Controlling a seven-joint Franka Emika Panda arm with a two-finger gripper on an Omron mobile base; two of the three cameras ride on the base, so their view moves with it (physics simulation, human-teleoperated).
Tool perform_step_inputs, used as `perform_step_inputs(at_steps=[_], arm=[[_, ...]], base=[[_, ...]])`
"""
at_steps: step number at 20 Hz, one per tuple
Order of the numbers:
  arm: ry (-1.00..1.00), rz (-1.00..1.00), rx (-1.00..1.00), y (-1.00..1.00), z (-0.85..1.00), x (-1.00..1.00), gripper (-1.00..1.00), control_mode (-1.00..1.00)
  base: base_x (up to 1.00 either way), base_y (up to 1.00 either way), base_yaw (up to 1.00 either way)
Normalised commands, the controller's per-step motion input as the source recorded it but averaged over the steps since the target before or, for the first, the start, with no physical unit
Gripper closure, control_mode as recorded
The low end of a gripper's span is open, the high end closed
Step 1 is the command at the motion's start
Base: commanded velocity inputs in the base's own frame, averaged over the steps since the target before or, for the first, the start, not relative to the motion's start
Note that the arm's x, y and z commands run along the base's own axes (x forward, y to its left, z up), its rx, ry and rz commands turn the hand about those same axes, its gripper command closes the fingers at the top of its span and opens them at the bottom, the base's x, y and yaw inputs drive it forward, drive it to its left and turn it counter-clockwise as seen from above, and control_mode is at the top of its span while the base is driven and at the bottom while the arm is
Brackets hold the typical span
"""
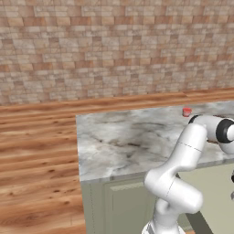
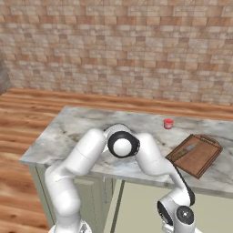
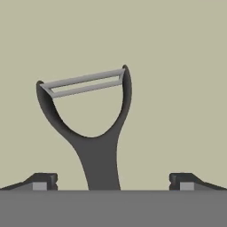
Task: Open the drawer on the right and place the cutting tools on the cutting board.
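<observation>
A dark Y-shaped peeler [image 3: 99, 150] with a grey blade lies on the beige floor of the open drawer [image 2: 141, 205]. My gripper [image 3: 113, 179] hangs open just above it. Its two fingertips [image 3: 44, 179] stand wide apart on either side of the peeler's handle, and nothing is held. The reddish-brown cutting board [image 2: 202, 159] rests on the marble counter [image 2: 73, 132] at the right. A knife-like tool [image 2: 185, 150] with a dark handle lies on the board. My arm bends down over the counter's front edge into the drawer [image 1: 212, 187].
A small red cup [image 2: 168, 123] stands on the counter behind the board, also seen as the red cup [image 1: 186, 112]. A brick wall runs along the back. Wood floor lies to the left of the cabinet [image 1: 114, 205].
</observation>
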Motion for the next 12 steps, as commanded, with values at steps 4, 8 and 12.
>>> perform_step_inputs(at_steps=[4, 8, 12], arm=[[0.00, 0.00, 0.00, 0.00, 0.00, 0.06, -1.00, -1.00], [0.00, 0.00, 0.00, 0.00, 0.00, 0.00, -1.00, -1.00], [0.00, 0.00, 0.00, 0.00, 0.00, 0.00, 1.00, -1.00]], base=[[0.00, 0.00, 0.00], [0.00, 0.00, 0.00], [0.00, 0.00, 0.00]])
